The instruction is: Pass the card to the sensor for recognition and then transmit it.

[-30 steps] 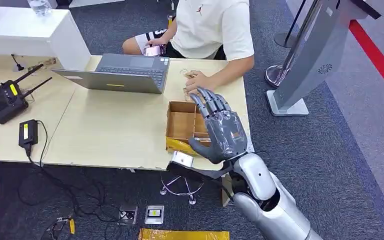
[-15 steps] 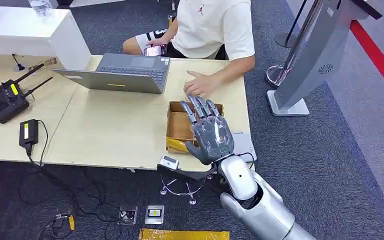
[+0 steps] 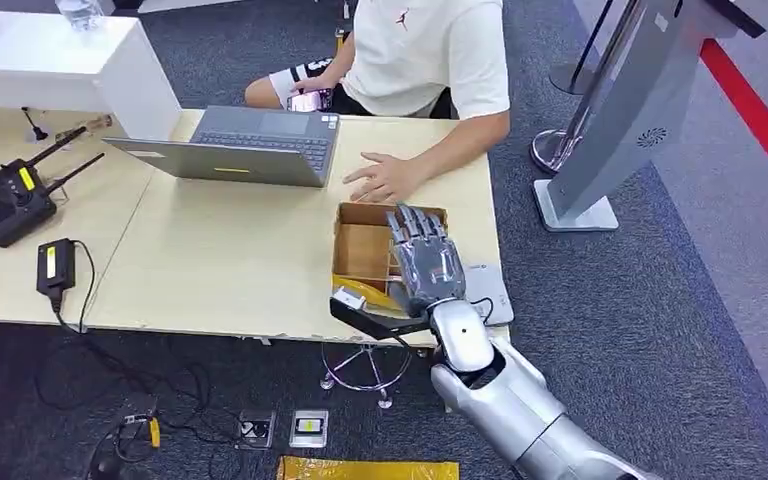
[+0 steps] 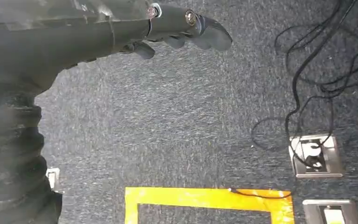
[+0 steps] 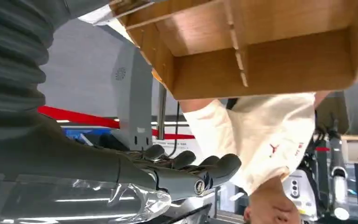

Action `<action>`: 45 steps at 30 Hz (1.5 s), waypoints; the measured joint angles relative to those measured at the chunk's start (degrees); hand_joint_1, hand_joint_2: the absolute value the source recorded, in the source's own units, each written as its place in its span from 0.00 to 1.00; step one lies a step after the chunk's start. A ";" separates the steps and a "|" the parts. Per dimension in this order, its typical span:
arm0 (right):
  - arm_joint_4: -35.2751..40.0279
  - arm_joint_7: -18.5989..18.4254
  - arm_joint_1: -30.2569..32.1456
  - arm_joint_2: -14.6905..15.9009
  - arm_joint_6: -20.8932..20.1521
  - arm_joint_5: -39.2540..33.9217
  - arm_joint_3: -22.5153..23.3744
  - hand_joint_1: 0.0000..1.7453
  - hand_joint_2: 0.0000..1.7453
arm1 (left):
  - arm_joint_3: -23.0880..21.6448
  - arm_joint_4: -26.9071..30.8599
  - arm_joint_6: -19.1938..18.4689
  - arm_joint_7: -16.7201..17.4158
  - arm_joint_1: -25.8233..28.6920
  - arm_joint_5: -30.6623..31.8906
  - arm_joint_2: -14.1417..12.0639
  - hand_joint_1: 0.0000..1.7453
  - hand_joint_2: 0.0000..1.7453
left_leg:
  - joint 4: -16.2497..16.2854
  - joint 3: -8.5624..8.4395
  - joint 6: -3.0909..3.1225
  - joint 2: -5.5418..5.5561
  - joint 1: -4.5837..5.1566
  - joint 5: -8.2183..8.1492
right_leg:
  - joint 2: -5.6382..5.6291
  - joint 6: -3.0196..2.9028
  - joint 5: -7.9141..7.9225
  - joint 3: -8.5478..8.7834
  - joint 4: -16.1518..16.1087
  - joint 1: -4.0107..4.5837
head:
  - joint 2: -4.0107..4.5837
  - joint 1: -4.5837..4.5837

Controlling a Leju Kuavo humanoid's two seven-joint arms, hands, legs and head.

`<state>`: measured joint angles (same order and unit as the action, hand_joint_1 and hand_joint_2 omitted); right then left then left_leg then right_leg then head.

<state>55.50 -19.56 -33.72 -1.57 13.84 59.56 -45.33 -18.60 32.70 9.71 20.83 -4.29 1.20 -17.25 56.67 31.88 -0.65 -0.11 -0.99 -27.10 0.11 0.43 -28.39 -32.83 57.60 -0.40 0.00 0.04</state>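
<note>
- Cardboard is the landmark: the open brown box (image 3: 365,250) with dividers sits at the table (image 3: 220,260) edge nearest the robot, and the right hand (image 3: 425,262) now hangs directly over its right side
- Over the last second that hand has come down and back from beyond the box's far rim, toward the person's hand (image 3: 385,178), to just above the compartments, which reads as a reach for a card inside
- Its fingers are stretched out side by side and clamped on nothing; no card can be made out in the box, so where it lies cannot be told
- Beside the box's right wall a flat grey pad (image 3: 487,290), possibly the sensor, lies on the table
- Beyond the box's far rim the person's hand rests close, right in the path
- Left of the box stands a laptop (image 3: 250,145)
- Away from the box, the left hand (image 4: 186,28) hangs over carpet, fingers stretched out and holding nothing
</note>
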 joint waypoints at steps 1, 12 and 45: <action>-0.52 -0.26 0.01 0.00 -0.15 0.00 0.33 0.00 1.00 | 0.00 0.04 -0.11 0.22 -0.04 0.06 0.00 0.00 1.00 | 0.00 0.00 0.00 0.00 0.00 0.00 | -0.06 0.00 0.00 0.00 0.00 0.00 | 0.00 0.00; -2.54 -2.65 1.99 1.12 -1.93 0.55 3.68 0.00 1.00 | 0.04 0.81 -0.74 1.20 0.01 1.49 -0.02 0.00 1.00 | 0.00 -0.01 0.00 0.01 0.00 0.00 | -0.07 0.00 0.00 0.00 0.00 0.01 | 0.00 0.00; 5.50 0.52 4.18 2.23 -8.11 -1.42 6.01 0.17 1.00 | 0.09 1.68 -1.36 1.40 0.19 1.77 -0.02 0.00 1.00 | 0.00 -0.01 0.00 0.00 -0.01 0.00 | -0.08 0.00 0.00 0.01 0.00 0.01 | 0.00 0.00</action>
<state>61.00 -19.04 -29.54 0.66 5.73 58.14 -39.32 -18.51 34.38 8.35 22.23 -4.09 2.97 -17.27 56.67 31.87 -0.65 -0.11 -1.00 -27.09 0.03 0.43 -28.39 -32.82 57.60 -0.40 0.00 0.04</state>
